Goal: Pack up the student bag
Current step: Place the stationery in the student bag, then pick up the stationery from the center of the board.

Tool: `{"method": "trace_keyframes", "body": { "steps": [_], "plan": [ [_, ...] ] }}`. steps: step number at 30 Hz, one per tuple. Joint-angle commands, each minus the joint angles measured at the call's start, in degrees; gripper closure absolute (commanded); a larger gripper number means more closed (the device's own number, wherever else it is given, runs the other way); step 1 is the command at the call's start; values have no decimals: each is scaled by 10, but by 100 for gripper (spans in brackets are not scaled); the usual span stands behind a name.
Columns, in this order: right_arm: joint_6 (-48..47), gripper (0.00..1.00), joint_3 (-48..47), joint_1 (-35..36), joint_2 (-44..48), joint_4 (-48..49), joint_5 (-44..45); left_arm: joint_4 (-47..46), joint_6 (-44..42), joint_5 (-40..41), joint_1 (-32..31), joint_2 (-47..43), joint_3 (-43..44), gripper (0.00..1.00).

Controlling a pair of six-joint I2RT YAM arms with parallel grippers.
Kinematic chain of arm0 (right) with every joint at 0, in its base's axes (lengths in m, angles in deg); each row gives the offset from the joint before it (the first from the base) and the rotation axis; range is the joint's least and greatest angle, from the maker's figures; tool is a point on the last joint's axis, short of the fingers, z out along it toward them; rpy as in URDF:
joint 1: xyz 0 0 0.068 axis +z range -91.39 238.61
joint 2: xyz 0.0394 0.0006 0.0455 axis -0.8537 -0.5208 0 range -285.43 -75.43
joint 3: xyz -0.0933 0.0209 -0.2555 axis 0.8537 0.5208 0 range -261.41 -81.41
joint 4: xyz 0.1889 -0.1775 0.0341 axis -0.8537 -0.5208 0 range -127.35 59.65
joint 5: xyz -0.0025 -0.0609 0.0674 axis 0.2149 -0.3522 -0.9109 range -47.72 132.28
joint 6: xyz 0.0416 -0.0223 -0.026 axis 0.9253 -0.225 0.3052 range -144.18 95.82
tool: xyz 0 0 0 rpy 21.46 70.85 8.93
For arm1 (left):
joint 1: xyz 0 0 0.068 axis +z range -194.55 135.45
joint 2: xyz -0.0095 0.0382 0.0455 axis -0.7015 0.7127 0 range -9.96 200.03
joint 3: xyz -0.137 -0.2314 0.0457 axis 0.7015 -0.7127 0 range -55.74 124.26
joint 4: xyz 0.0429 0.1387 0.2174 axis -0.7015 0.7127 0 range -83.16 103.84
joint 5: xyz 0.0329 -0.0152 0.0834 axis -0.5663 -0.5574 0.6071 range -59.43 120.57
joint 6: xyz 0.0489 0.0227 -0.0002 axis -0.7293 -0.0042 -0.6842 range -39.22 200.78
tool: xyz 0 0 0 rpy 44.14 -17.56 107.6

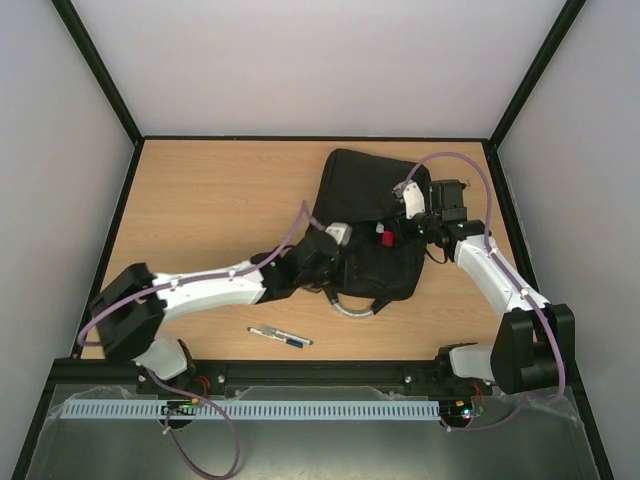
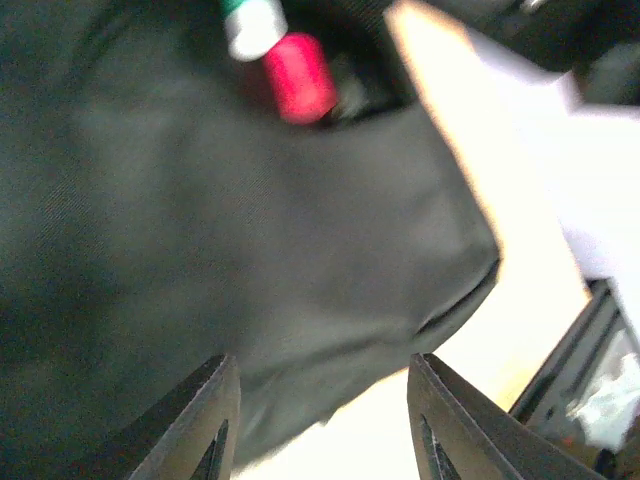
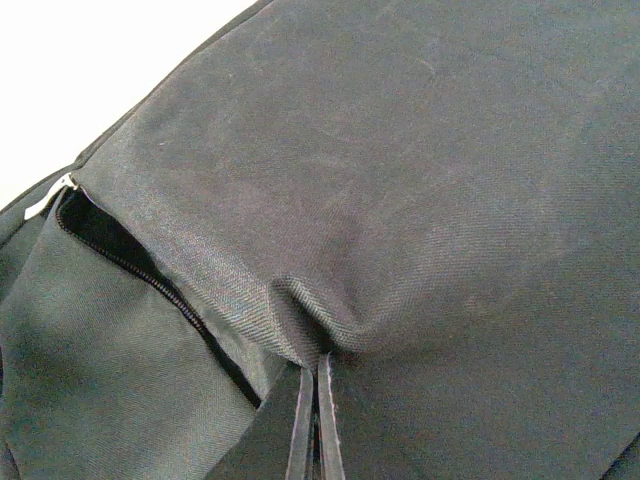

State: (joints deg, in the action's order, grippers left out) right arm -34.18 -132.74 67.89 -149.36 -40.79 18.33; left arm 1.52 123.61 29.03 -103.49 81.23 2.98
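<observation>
The counter (image 1: 200,210) is boxed in by pale walls on black frame rails; its widest open stretch runs from 9 to 11 o'clock of centre, while the strip toward 3 o'clock is narrow and taken up by the right arm; the student bag (image 1: 365,180) lies flat toward 1 o'clock of centre, its far corner close to the back edge and its near side well short of the front rail; it is black, soft and woven, with a grey loop handle (image 1: 357,309) curling from its 6 o'clock side and an unzipped pocket (image 3: 150,285) gaping open; a red-capped marker (image 2: 297,78) sits at the mouth of an opening; two slim pens lie side by side on the wood at 7 o'clock of the bag; the left gripper (image 2: 320,400) hangs over the bag's 9 o'clock edge, jaws parted with nothing between them; the right gripper (image 3: 313,400) is closed, pinching up a fold of bag fabric beside the zip.
</observation>
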Motion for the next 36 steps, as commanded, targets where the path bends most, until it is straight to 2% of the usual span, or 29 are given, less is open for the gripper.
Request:
{"method": "trace_keyframes", "body": {
  "steps": [1,7,17,27,32,36],
  "plan": [
    [7,99,0,-6,4,5,-21,188,64,58,-4,-88,-81,51],
    [5,99,-2,-6,-3,3,-28,323,130,61,-1,-186,-142,48],
    [2,99,-2,-6,-3,0,-32,419,212,-69,4,-205,-186,42],
    [-2,99,-2,-6,-3,-3,-34,402,255,-108,3,-198,-235,40],
    [-2,99,-4,-6,-8,-5,-37,396,228,-85,8,-164,-230,41],
    [-3,99,-4,-6,-4,-5,-34,384,180,-69,41,-125,-215,43]
  ]
}}
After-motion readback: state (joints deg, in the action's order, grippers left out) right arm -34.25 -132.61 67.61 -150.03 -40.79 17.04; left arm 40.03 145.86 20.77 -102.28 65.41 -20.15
